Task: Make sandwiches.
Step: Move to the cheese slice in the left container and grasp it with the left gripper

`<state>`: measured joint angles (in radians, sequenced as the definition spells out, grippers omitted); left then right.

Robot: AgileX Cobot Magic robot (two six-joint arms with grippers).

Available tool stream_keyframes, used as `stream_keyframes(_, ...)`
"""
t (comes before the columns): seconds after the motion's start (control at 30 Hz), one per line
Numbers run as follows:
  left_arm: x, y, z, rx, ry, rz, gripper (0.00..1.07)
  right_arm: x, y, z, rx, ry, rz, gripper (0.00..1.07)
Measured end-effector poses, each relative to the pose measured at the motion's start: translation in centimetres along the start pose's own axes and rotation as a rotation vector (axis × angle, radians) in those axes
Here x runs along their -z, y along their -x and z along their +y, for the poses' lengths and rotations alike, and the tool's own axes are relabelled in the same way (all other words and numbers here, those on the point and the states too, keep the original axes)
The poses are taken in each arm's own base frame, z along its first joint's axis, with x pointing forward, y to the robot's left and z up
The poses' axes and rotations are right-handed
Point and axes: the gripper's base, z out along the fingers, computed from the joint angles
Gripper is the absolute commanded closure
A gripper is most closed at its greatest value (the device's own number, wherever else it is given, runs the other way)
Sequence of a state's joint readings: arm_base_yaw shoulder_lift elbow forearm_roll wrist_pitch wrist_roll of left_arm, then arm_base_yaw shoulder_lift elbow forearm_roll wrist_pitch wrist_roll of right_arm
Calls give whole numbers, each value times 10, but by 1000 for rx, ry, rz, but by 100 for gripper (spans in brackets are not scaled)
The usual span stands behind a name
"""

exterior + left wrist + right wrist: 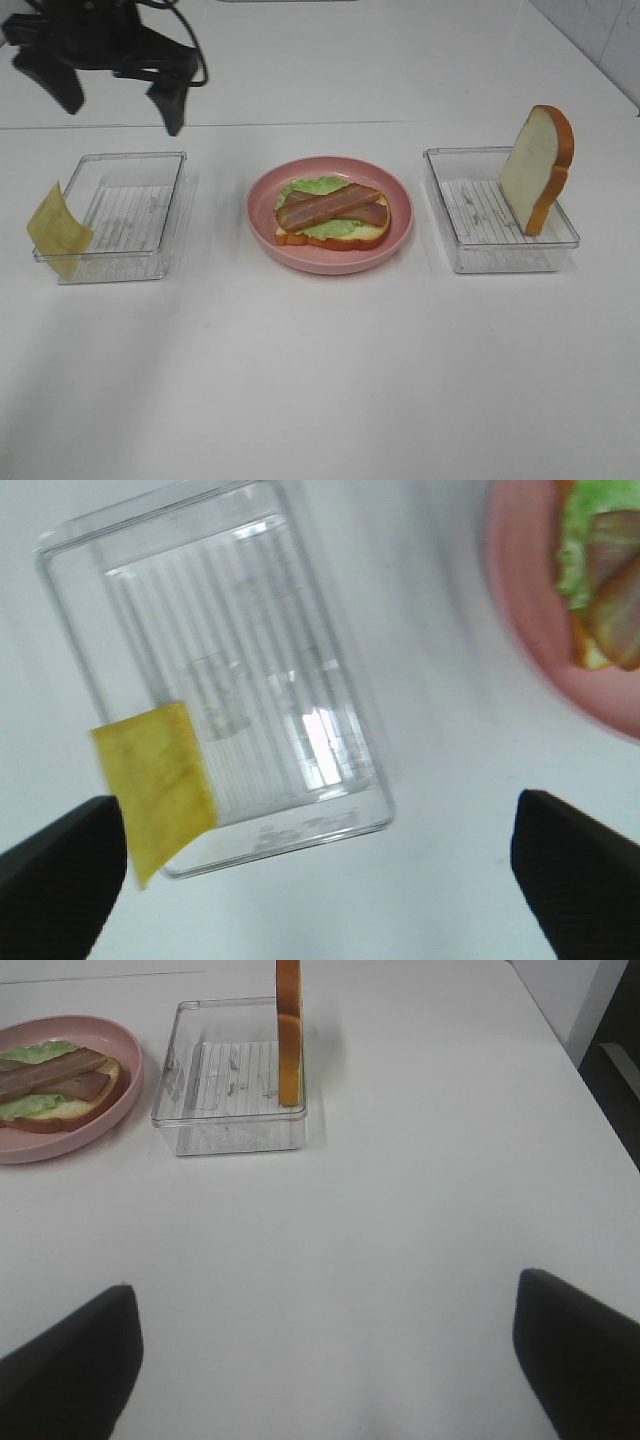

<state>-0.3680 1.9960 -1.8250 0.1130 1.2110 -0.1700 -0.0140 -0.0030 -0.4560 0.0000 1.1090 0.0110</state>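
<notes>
A partial sandwich lies on the pink plate point(330, 262): one bread slice point(352, 238), green lettuce point(318, 186) and two crossed bacon strips point(330, 206). It also shows in the right wrist view point(55, 1085). A yellow cheese square point(57, 232) leans on the left clear tray's point(130, 157) front-left edge; the left wrist view shows the cheese point(160, 775) too. A second bread slice point(537, 168) stands upright in the right clear tray point(500, 262). My left gripper point(120, 108) hangs open and empty above and behind the left tray. My right gripper point(325, 1360) is open and empty over bare table, short of the right tray point(240, 1135).
The white table runs back to a wall edge behind the left arm. In the right wrist view the table's right edge point(590, 1070) drops to a dark floor. The plate's rim point(530, 630) shows beside the left tray point(250, 630) in the left wrist view.
</notes>
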Motion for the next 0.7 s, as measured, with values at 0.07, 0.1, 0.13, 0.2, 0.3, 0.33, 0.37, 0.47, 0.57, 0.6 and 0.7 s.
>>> stream_keyframes(0.07,0,-4,21,30,18,15,6,0,0,0,0,0,0,14)
stream_keyframes(0.1,-1,-5,32,46,26,22,6,0,0,0,3,-5,0,14)
stream_keyframes(0.13,-4,-7,51,81,40,39,6,0,0,0,0,0,0,14)
stream_keyframes(0.2,-7,-9,68,117,51,48,6,0,0,0,0,0,0,14)
stream_keyframes(0.3,-13,-10,88,143,64,64,6,0,0,0,0,0,0,14)
stream_keyframes(0.33,-13,-10,88,143,64,64,6,0,0,0,0,0,0,14)
stream_keyframes(0.37,-16,-10,93,143,67,72,6,0,0,0,0,0,0,14)
stream_keyframes(0.47,-30,-11,100,133,69,105,10,0,0,0,0,0,0,14)
stream_keyframes(0.57,-46,-11,98,133,59,140,13,0,0,0,0,0,0,14)
stream_keyframes(0.6,-46,-11,98,133,59,140,13,0,0,0,0,0,0,14)
stream_keyframes(0.7,-67,-12,97,134,51,188,13,0,0,0,0,0,0,14)
